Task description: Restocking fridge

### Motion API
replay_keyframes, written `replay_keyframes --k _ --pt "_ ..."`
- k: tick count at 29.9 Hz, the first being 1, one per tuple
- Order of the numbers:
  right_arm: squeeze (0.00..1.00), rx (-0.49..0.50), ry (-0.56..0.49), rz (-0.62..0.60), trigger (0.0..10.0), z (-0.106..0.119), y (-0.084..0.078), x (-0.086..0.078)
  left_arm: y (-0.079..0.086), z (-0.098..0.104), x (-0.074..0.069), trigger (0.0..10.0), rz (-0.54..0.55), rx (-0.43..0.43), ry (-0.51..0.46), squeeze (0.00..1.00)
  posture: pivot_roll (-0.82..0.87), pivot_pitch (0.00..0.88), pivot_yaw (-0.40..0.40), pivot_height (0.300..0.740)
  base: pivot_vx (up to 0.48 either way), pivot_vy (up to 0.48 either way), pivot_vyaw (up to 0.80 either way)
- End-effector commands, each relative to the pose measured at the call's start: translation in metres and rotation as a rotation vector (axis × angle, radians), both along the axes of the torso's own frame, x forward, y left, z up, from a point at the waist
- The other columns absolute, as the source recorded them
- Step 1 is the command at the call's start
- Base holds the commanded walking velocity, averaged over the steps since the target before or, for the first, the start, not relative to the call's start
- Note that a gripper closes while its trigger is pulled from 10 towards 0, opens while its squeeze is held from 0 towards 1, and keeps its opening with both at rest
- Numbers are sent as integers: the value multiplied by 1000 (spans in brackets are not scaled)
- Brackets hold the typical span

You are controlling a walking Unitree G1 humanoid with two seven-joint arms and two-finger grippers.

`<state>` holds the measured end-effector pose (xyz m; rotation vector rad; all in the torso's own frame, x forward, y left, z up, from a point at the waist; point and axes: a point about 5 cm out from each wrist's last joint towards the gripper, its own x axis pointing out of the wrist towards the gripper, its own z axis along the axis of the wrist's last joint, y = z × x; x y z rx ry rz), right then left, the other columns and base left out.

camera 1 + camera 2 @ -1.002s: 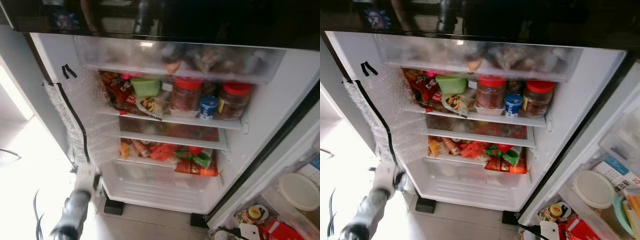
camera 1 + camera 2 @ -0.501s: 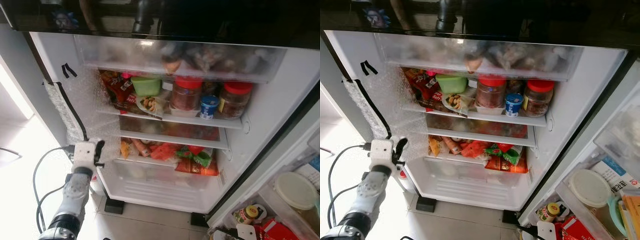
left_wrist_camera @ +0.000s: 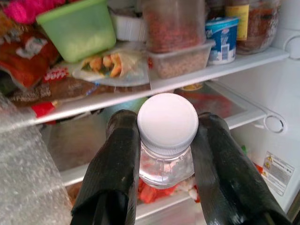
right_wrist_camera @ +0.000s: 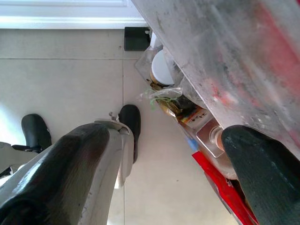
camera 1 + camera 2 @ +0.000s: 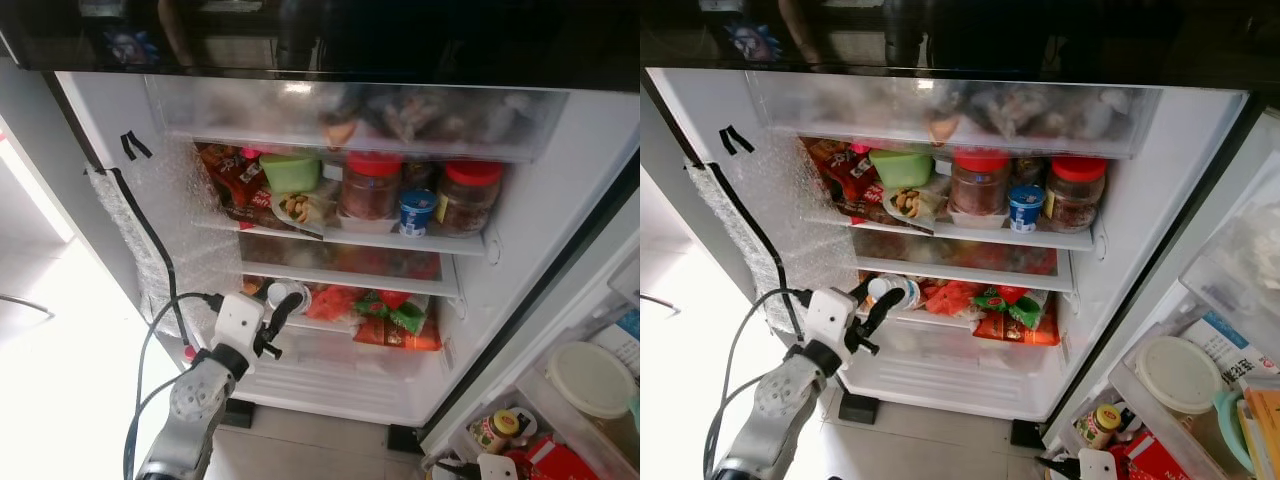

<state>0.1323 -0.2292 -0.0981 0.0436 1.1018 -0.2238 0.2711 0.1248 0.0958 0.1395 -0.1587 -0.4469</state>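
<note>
From my head cameras I see the fridge (image 5: 590, 180) standing open, and my left gripper (image 5: 278, 312) is up by the lower shelf (image 5: 440, 290) with a small clear bottle (image 5: 285, 293) that has a white cap. The bottle sits just in front of the red and green snack bags (image 5: 385, 318) packed on that shelf. Two shelves up are a green tub (image 5: 290, 172), two red-lidded jars (image 5: 372, 187) and a small blue yogurt cup (image 5: 415, 213). In my left wrist camera the two black fingers (image 3: 115, 168) press on both sides of the bottle (image 3: 167, 140) just under its white cap (image 3: 167, 119), so the gripper is closed on it and the bottle is off the shelf, in the air. I think the grip is high and the bottle is smooth, so it could slip down if I bump the shelf edge. The shelf looks crowded too, so pushing in could knock the bags out. In my right wrist camera the right gripper (image 4: 173, 154) hangs with its fingers wide apart, holding nothing, over the tile floor (image 4: 65, 79) beside the door bin (image 4: 225, 61).
</note>
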Motion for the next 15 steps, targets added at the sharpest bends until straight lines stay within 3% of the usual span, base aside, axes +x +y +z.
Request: replay_keyframes --k 1,7,15 --pt "0 -21 -31 -16 10000 3 -9 2 2 6 1 10000 21 5 -17 0 -54 0 31 740 0 0 0" --pt "0 -8 -43 -16 10000 4 -9 4 8 8 8 10000 78 31 -15 0 -65 0 26 740 0 0 0" --pt "0 -7 -54 -10 10000 6 -13 5 4 10 13 10000 93 15 -18 0 -76 0 10 740 0 0 0"
